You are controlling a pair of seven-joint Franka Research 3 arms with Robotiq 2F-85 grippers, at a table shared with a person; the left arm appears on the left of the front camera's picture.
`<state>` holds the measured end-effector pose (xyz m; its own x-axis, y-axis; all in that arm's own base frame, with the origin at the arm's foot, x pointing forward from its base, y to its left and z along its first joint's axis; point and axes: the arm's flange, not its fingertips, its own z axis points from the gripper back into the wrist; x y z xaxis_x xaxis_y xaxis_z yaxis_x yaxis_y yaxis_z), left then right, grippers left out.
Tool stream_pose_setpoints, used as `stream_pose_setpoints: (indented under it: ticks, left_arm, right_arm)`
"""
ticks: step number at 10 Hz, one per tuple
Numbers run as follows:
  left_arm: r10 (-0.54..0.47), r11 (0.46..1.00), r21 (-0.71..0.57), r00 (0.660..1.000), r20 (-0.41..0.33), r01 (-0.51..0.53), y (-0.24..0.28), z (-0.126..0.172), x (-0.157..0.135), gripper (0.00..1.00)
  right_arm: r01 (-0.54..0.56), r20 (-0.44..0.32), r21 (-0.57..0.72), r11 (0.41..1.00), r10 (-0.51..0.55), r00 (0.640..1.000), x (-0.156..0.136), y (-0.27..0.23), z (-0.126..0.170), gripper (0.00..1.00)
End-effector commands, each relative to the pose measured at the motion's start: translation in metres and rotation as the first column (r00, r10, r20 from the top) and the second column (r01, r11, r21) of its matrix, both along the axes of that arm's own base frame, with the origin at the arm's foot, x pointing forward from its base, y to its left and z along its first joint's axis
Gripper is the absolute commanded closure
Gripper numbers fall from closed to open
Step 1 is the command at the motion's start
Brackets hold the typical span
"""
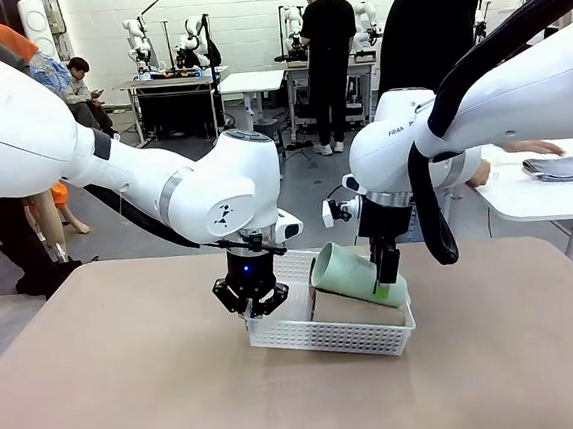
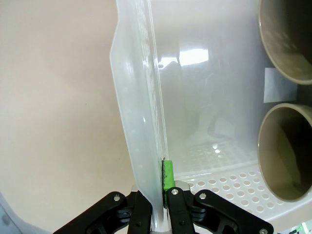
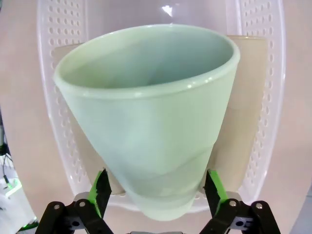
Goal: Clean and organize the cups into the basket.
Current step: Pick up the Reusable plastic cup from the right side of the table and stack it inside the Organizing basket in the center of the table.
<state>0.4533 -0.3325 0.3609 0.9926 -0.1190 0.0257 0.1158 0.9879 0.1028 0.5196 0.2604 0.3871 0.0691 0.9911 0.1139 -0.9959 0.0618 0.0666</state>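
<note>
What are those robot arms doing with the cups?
They are packing cups into a white basket. The left end effector is shut on the basket's rim, pinning it in place. The right end effector is open around the mint green cup, which lies on its side across two brown cups already in the basket.

A robotics lab: behind the tan tabletop stand white worktables carrying other robot rigs, with people standing or sitting at them, on a grey floor before a plain white wall.
</note>
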Motion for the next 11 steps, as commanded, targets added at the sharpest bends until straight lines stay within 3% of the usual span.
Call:
stream_pose_setpoints:
  ticks: [1,3,4,5,6,7,8,10,11]
  left_arm:
    - [-0.013,1.000,0.016,1.000,-0.003,0.013,0.000,-0.004,-0.003,1.00]
    - [-0.013,1.000,0.016,1.000,-0.003,0.013,0.000,-0.004,-0.003,1.00]
    - [-0.013,1.000,0.016,1.000,-0.003,0.013,0.000,-0.004,-0.003,1.00]
    - [-0.013,1.000,0.016,1.000,-0.003,0.013,0.000,-0.004,-0.003,1.00]
    - [-0.013,1.000,0.016,1.000,-0.003,0.013,0.000,-0.004,-0.003,1.00]
    - [-0.013,1.000,0.016,1.000,-0.003,0.013,0.000,-0.004,-0.003,1.00]
    - [-0.013,1.000,0.016,1.000,-0.003,0.013,0.000,-0.004,-0.003,1.00]
    - [-0.013,1.000,0.016,1.000,-0.003,0.013,0.000,-0.004,-0.003,1.00]
    - [-0.013,1.000,0.016,1.000,-0.003,0.013,0.000,-0.004,-0.003,1.00]
  right_arm:
    - [-0.033,0.036,0.067,0.997,0.031,0.999,-0.020,-0.010,0.007,0.00]
    - [-0.055,0.079,0.129,0.990,0.045,0.996,-0.035,-0.020,0.025,0.00]
    - [-0.090,0.106,0.220,0.971,0.068,0.992,-0.048,-0.034,0.044,0.00]
    - [-0.272,0.157,0.480,0.834,0.223,0.962,-0.067,-0.063,0.077,0.00]
    - [-0.344,0.252,0.687,0.641,0.234,0.939,-0.082,-0.118,0.109,0.00]
    - [-0.356,0.295,0.777,0.519,0.200,0.934,-0.094,-0.171,0.118,0.00]
    - [-0.340,0.326,0.816,0.469,0.113,0.939,-0.105,-0.229,0.110,0.00]
    - [-0.385,0.406,0.885,0.263,-0.027,0.914,-0.136,-0.338,0.075,0.00]
    - [-0.375,0.398,0.906,0.196,-0.096,0.912,-0.144,-0.380,0.051,0.00]
